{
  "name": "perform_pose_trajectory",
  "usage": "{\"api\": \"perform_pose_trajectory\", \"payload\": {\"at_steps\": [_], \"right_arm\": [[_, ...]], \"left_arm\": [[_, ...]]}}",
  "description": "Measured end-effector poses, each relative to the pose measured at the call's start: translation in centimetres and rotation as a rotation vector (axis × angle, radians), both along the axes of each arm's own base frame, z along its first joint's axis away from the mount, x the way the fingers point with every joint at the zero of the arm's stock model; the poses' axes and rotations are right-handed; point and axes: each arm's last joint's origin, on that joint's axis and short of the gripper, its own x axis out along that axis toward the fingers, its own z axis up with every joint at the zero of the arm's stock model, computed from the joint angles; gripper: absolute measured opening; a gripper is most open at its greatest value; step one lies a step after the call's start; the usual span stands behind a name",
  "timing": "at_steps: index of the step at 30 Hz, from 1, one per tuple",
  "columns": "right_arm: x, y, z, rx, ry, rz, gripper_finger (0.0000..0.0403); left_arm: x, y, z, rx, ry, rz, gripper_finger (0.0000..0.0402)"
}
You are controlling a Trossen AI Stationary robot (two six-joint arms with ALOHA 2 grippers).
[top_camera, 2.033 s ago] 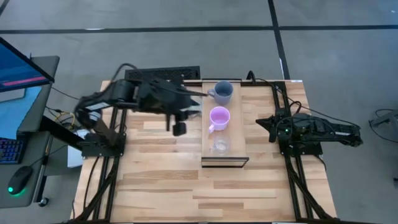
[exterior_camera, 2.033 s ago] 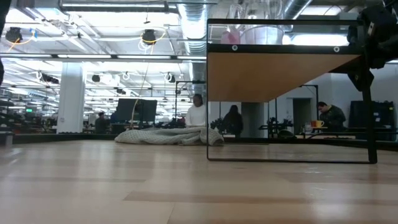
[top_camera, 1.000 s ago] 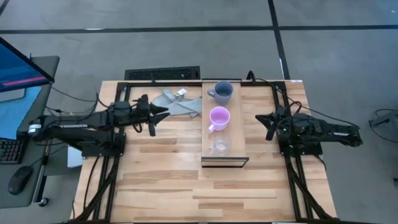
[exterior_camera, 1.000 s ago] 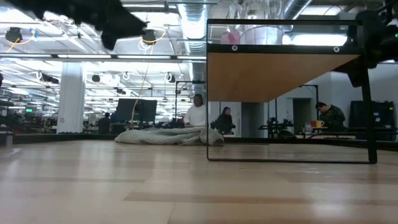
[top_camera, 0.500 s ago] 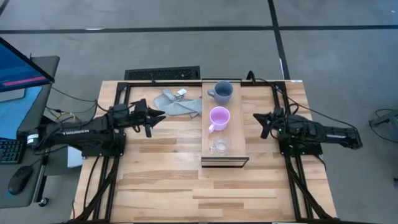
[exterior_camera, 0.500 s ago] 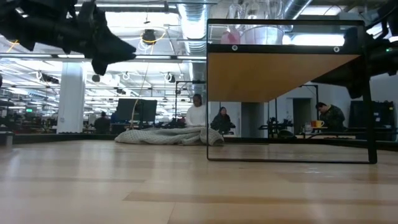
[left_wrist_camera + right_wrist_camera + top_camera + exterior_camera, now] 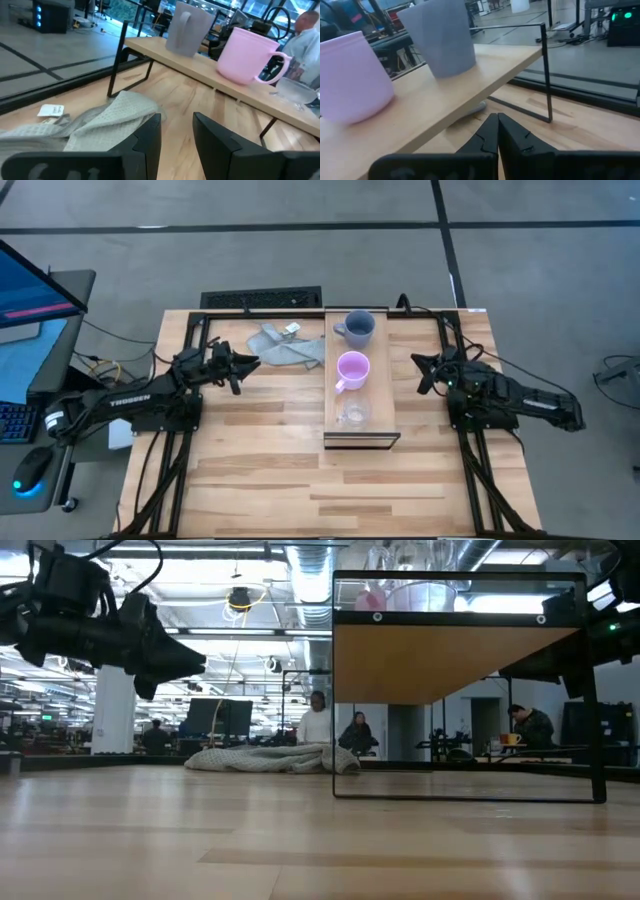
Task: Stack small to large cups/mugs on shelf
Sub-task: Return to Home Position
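Left gripper point(image 7: 177, 122): fingers standing slightly apart, gripping nothing, hovering by the grey cloth point(image 7: 285, 347). Right gripper point(image 7: 497, 125): fingers pressing together, empty, facing the shelf point(image 7: 380, 350). Shelf is carrying clear glass cup point(image 7: 352, 415), pink mug point(image 7: 352, 368) and blue-grey mug point(image 7: 358, 327), lining up by size; both arms are apparently parking, sorting looking complete
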Motion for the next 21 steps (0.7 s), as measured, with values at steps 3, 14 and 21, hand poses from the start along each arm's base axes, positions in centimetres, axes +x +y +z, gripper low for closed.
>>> {"api": "perform_pose_trajectory", "payload": {"at_steps": [3, 14, 21], "right_arm": [[0.0, -0.1, 0.0, -0.002, 0.002, -0.01, 0.0026], [-0.2, -0.4, 0.0, -0.013, 0.011, -0.048, 0.0026], [-0.2, -0.4, 0.0, -0.012, 0.013, -0.047, 0.0026]], "left_arm": [[-0.2, 0.0, -0.4, 0.002, -0.005, 0.003, 0.0103], [-0.2, -0.1, -1.0, 0.002, 0.039, -0.008, 0.0103], [-0.4, -0.1, -2.0, -0.064, 0.128, 0.018, 0.0103]]}}
